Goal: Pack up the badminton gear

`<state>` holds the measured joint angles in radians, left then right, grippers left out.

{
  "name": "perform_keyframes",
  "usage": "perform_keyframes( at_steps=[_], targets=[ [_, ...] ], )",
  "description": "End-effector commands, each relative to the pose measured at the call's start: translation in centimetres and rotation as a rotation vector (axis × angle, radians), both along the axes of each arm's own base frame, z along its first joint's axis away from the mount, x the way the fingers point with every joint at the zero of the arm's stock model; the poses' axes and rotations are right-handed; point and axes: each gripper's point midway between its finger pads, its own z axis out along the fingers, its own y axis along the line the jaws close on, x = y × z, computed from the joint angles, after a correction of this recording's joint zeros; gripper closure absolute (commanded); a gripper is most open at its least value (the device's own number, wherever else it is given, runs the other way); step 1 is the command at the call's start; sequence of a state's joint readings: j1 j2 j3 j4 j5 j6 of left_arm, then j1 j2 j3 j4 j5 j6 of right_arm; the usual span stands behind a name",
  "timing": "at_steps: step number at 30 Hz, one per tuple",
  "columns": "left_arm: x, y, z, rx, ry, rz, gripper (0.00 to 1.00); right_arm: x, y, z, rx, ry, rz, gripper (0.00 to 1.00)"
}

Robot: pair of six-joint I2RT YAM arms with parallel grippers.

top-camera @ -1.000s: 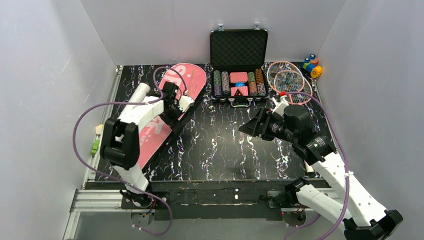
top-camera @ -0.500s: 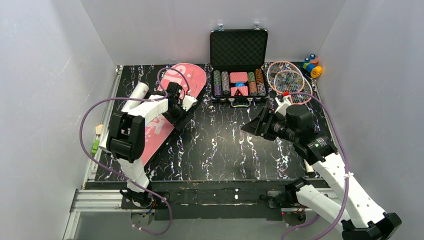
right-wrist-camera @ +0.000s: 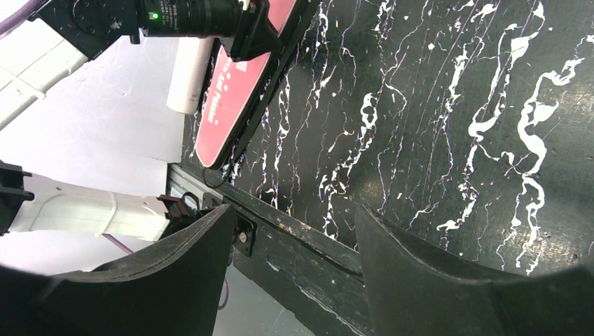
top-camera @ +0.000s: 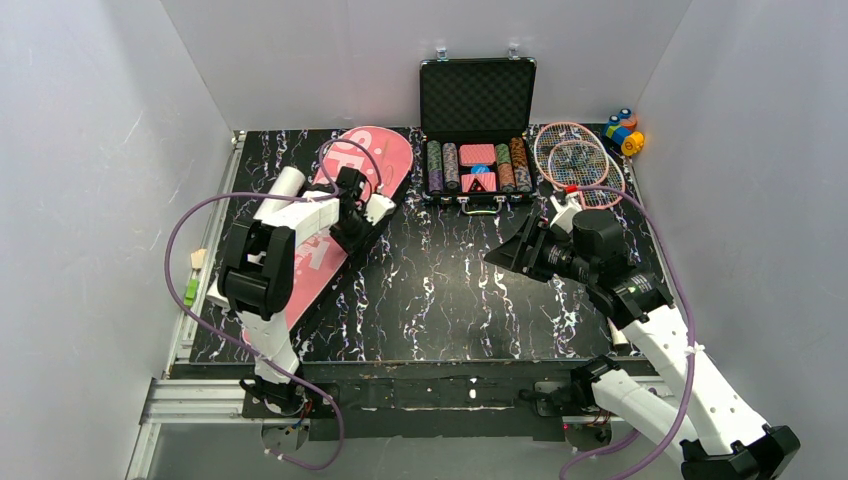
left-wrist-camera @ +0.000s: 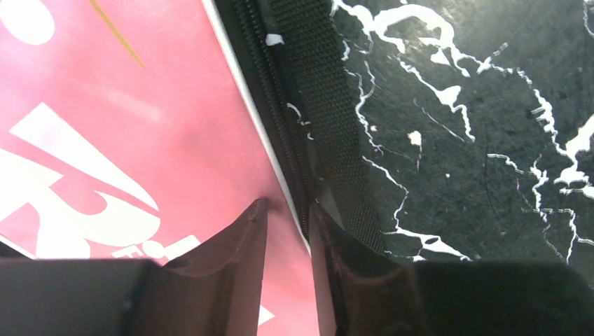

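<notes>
The left tool (left-wrist-camera: 287,205) stands with its jaws close together astride the zippered edge of the pink bag (left-wrist-camera: 105,140), right beneath it on the surface (left-wrist-camera: 490,105). Whether they already bite cannot be told. The bag looks broad and stiff, so its piped seam seems the best hold. The right tool (right-wrist-camera: 294,210) hangs spread and empty.

Lab robot cell w/ white walls (top-camera: 90,120)
</notes>
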<state>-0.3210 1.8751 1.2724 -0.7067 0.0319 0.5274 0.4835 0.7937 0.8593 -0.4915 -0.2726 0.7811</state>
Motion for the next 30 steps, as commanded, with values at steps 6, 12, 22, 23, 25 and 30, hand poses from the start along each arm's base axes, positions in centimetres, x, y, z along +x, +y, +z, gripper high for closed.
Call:
perform_keyframes(
  at_steps=[6, 12, 22, 23, 25, 30],
  targets=[
    [-0.5, -0.5, 0.6, -0.013, 0.027, -0.038, 1.00, 0.3, 0.4, 1.2, 0.031, -0.059, 0.025, 0.31],
    [0.7, -1.8, 5.7, -0.089, -0.051, 0.007, 1.00, 0.4, 0.5, 1.4, 0.042, -0.061, 0.034, 0.31],
    [-1.0, -4.3, 19.6, -0.260, -0.265, 0.041, 1.00, 0.7, 1.1, 1.5, 0.061, -0.056, 0.046, 0.31],
    [-1.4, -4.4, 20.6, -0.276, -0.276, 0.040, 1.00, 0.7, 1.1, 1.5, 0.062, -0.052, 0.047, 0.31],
    [-2.3, -4.6, 22.6, -0.303, -0.302, 0.030, 1.00, 0.9, 1.3, 1.6, 0.067, -0.052, 0.050, 0.31],
    [-4.8, -6.1, 25.2, -0.380, -0.294, -0.029, 1.00, 1.2, 2.5, 2.7, 0.107, -0.044, 0.091, 0.26]
  ],
)
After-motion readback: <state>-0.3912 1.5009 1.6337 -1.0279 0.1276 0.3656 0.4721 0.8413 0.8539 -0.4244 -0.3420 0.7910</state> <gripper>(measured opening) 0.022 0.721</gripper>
